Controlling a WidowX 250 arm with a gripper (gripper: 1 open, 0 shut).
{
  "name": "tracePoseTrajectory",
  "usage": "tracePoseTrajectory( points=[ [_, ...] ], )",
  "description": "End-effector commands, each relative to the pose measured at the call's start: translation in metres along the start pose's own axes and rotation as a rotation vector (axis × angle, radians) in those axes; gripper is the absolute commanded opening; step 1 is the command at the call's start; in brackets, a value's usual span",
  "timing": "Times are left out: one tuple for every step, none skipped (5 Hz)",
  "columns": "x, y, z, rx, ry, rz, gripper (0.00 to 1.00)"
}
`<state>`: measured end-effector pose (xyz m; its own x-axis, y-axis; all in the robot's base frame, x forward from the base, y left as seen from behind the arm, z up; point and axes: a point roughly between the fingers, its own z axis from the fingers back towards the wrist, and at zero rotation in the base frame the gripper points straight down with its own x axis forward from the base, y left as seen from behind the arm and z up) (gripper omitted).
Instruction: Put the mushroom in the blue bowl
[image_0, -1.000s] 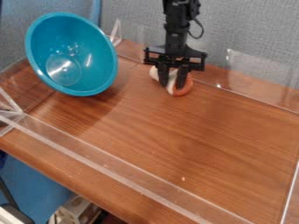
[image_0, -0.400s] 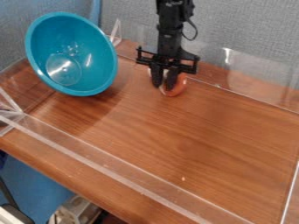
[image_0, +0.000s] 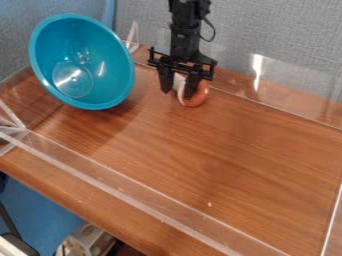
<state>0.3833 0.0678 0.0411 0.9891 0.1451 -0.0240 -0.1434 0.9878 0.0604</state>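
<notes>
Since a second ago the black robot claw (image_0: 183, 88) has slid leftward along the far side of the table, toward the bowl, and the small toy mushroom with a cream stem and reddish-brown cap (image_0: 194, 96) has travelled with it

Going left to right: the large glossy turquoise-blue plastic bowl (image_0: 82, 62) stands tipped on its side at the far left, its open mouth facing the camera and its lower rim resting on the brown wooden tabletop (image_0: 201, 170). Clear acrylic walls (image_0: 94, 180) fence the tabletop in. Right of the bowl, and apart from it, the claw hangs pointing straight down from its black arm (image_0: 186, 22)

The mushroom sits low between the finger tips, showing mainly at the right side of the claw, at or just above the wood. The jaws stand partly closed around it; whether they truly clamp it or only straddle it cannot be told from this view. The mushroom is outside the bowl
</notes>
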Motion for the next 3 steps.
tracePoseTrajectory(
  points=[
    [0.013,0.015,0.01,0.014,-0.051,-0.035,0.0],
    [0.008,0.008,0.01,0.017,-0.052,-0.002,1.0],
    [0.006,-0.002,0.009,0.017,-0.05,0.005,0.0]
  ],
)
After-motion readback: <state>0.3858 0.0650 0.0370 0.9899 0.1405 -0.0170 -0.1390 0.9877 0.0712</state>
